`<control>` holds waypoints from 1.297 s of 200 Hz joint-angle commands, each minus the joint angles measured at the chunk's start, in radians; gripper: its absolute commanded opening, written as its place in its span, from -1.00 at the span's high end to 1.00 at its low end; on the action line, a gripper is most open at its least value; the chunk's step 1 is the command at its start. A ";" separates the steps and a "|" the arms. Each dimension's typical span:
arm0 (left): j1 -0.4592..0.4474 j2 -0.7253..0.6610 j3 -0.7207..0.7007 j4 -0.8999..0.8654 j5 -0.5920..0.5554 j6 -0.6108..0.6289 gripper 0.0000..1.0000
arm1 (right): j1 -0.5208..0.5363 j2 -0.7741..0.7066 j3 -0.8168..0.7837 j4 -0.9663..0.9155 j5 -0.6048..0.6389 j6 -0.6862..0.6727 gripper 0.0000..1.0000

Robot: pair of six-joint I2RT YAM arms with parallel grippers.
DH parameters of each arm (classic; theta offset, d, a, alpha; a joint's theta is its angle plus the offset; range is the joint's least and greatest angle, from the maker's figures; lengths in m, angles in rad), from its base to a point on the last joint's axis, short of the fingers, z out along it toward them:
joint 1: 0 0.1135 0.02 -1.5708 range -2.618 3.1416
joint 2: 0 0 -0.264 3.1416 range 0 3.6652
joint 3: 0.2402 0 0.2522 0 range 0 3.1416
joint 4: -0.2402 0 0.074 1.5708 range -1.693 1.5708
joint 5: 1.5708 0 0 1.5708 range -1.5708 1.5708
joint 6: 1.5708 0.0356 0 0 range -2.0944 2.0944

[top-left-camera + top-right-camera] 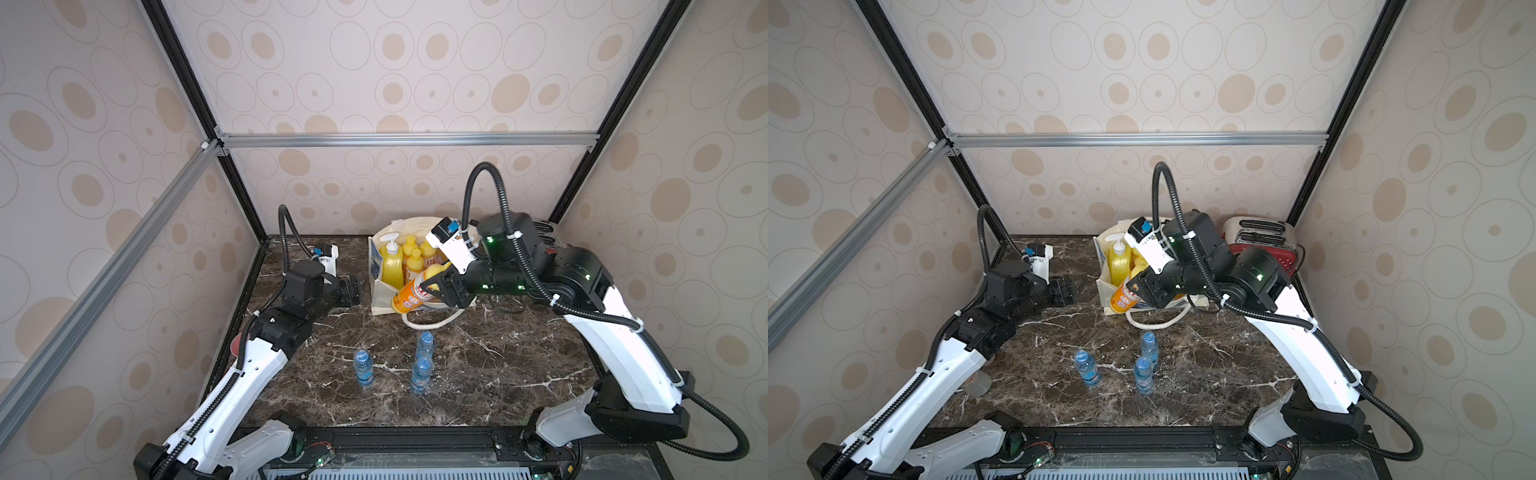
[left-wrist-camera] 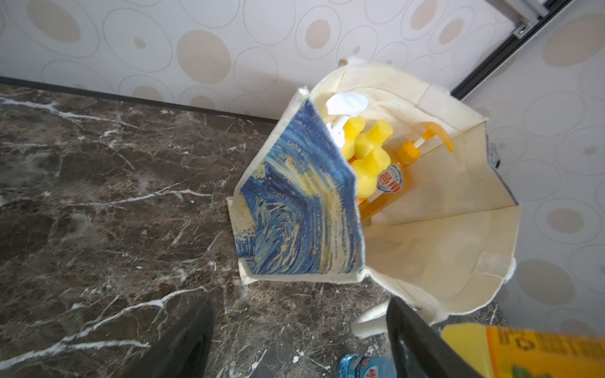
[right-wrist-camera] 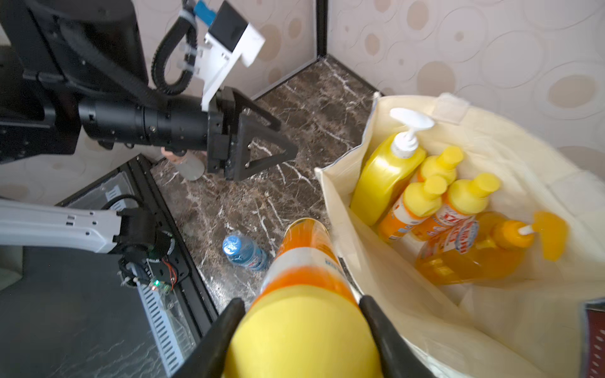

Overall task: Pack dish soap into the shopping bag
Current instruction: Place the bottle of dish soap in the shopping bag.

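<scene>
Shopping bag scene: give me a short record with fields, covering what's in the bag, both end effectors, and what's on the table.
bag: shopping bag, upright, mouth open
inside: big yellow pump bottle, three small yellow-capped orange bottles, amber orange-pump bottle
right end effector: shut on the cap end of a fourth small orange bottle, tilted by the bag's near rim, not yet inside
left end effector: open, empty, apart from the bag
on the table: three water bottles, standing
also: toaster, behind the right arm

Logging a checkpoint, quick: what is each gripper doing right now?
Left gripper: open, holding nothing.
Right gripper: closed on a small orange dish soap bottle.
</scene>
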 commanded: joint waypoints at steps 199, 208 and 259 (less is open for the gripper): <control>-0.095 0.268 0.227 -0.159 0.102 0.081 0.16 | -0.240 0.305 -0.071 0.358 0.260 -0.118 0.46; -0.095 0.271 0.229 -0.157 0.102 0.081 0.23 | -0.244 0.322 -0.069 0.364 0.276 -0.115 0.46; -0.095 0.286 0.245 -0.142 0.144 0.064 0.40 | -0.266 0.379 -0.125 0.447 0.291 -0.053 0.48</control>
